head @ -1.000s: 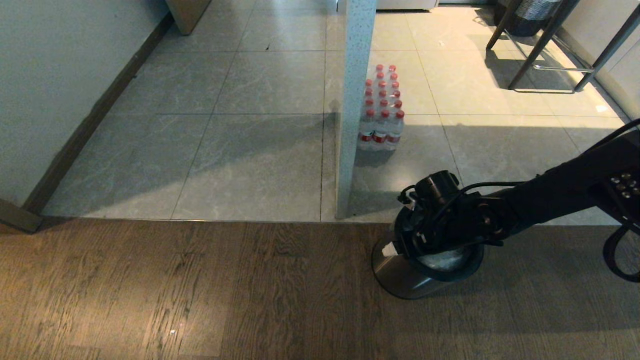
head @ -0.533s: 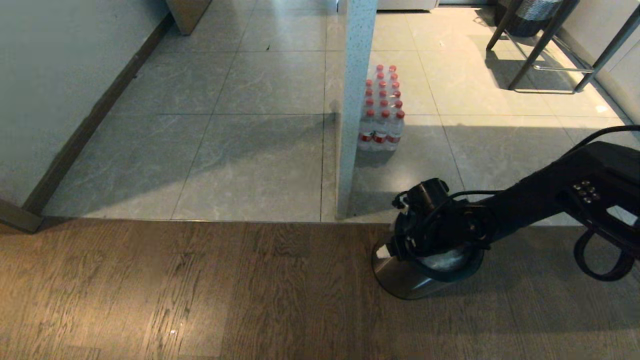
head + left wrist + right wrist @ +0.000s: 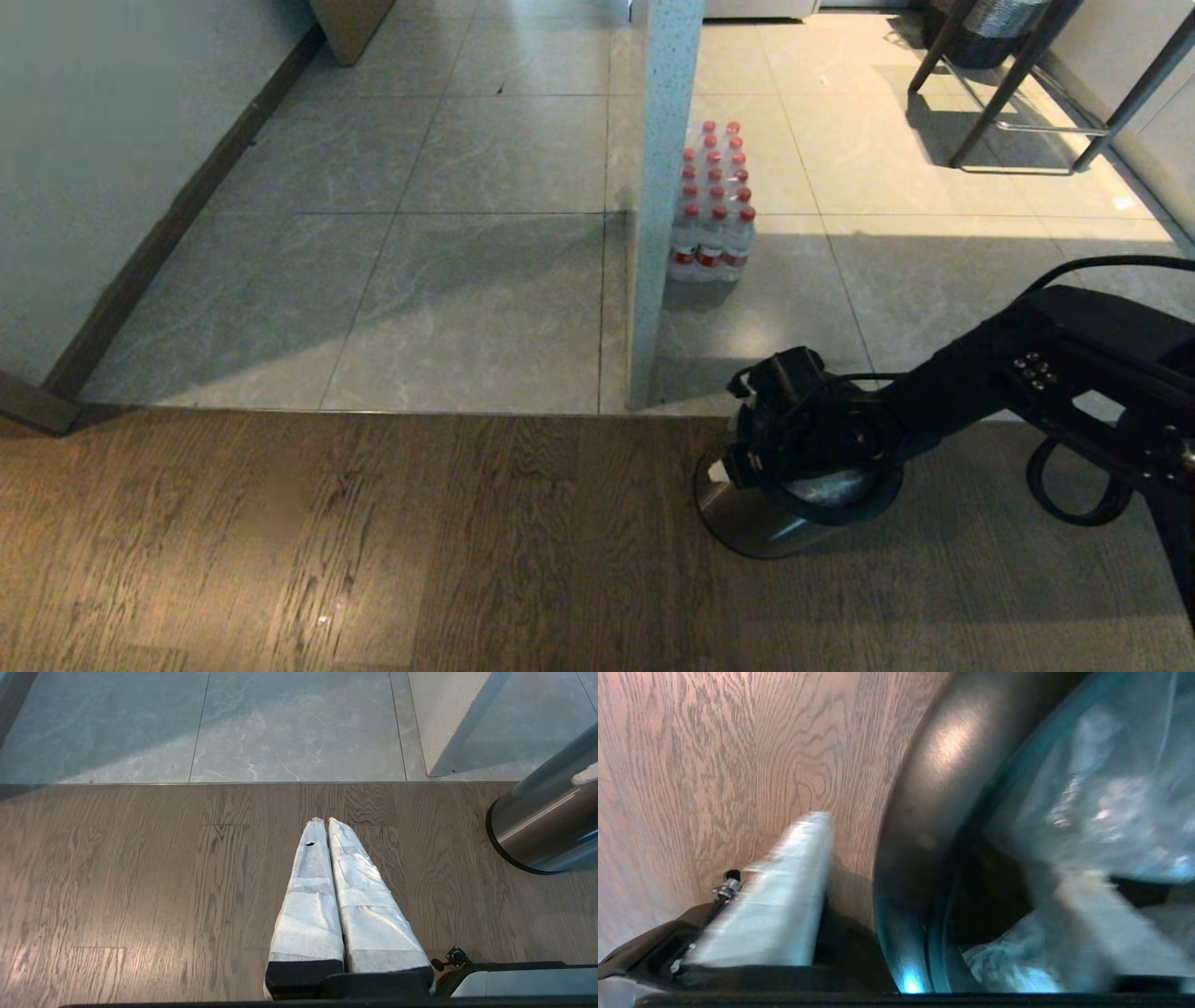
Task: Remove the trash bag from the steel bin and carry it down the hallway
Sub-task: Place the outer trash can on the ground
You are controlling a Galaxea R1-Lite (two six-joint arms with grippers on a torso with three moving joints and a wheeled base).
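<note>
Head view: steel bin mouth behind right end effector

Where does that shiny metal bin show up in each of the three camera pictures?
Head view: the steel bin stands lower right on the wood floor, under the right gripper.
Left wrist view: at the right edge, beside the shut left gripper.
Right wrist view: its rim fills the middle, one finger each side.
Shared landmark: the wood floor.
</note>
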